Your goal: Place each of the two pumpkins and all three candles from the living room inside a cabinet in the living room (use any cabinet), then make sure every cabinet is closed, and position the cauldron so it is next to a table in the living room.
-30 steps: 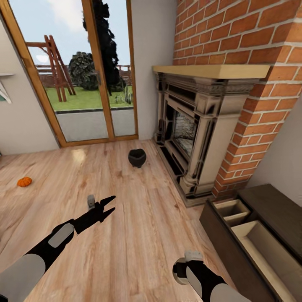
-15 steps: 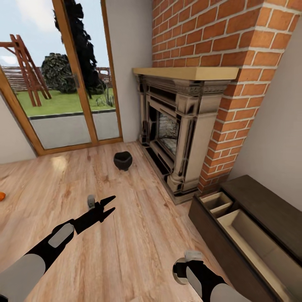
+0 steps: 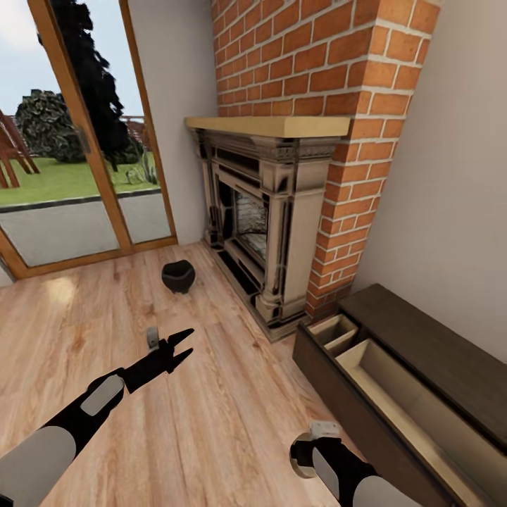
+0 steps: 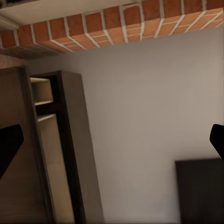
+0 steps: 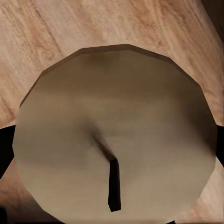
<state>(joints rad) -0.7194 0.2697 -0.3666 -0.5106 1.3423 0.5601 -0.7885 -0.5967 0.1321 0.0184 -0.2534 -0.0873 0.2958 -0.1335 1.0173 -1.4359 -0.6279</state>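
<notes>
Right jaws gripping stubby grey-olive candle (image 5: 116, 140), dark wick

the cabinet (image 3: 415, 366) runs off the head view's right and bottom edges, so its far end and full length cannot be told; its open compartments show their beige walls, their floors partly hidden by the front. the right gripper (image 3: 320, 440) is mostly hidden behind its own wrist and the candle (image 3: 325, 427), so how its jaws stand is unclear there. in the right wrist view the candle (image 5: 114, 135) covers the fingers almost entirely, leaving dark slivers at the edges. in the left wrist view the left gripper's fingertips (image 4: 9, 144) are cut by the frame's sides. the fireplace's (image 3: 260, 225) interior is too dark and blurred to read.
</notes>
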